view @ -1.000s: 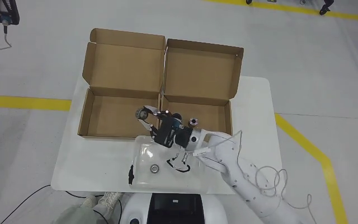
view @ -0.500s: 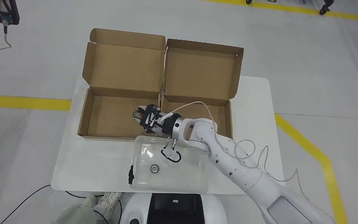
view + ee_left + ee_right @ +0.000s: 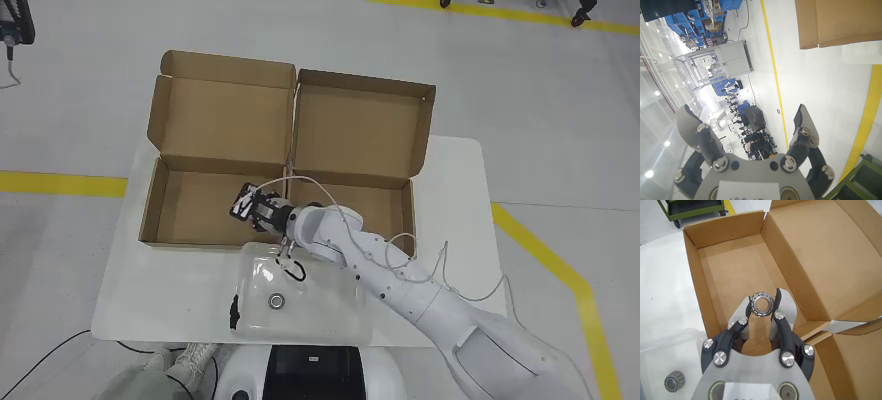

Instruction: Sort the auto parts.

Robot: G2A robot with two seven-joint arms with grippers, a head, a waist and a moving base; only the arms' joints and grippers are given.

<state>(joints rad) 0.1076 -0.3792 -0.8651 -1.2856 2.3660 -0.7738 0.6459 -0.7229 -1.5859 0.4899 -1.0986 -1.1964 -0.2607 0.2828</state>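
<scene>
Snugly, right hand pinching bearing, seemingly over box.

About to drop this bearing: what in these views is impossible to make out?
- Right box: in the top view the right arm covers its near floor, and the right wrist view's edge cuts it off. Contents unknown.
- Left box: in the right wrist view the right end effector and the bearing hide the floor directly beneath them.
- Black item at the clear tray edge, top view: too small to identify.
</scene>
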